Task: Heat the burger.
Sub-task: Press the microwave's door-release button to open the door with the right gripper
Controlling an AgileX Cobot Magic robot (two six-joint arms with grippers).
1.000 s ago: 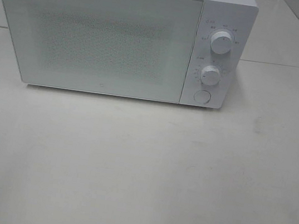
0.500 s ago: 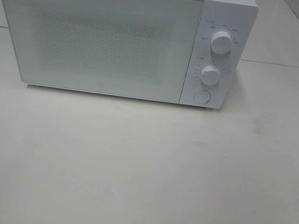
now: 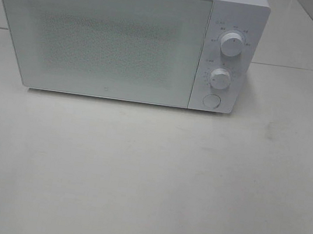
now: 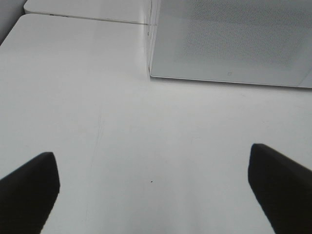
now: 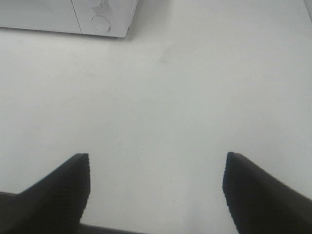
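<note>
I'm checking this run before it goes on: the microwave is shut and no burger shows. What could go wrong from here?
The microwave door is shut and hazy, and no burger shows in any view, so heating might start on an empty oven. The round button sits close below the lower knob; the open right end effector, wide as it stands, could nudge that knob when pressing.

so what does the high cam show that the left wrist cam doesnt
Only the exterior high view: the control panel of the microwave, with its upper knob, lower knob and round button. Only the left wrist view: the left end effector, jaws wide open above the table. Both: the microwave's shut door and the white table. The burger is in neither.
</note>
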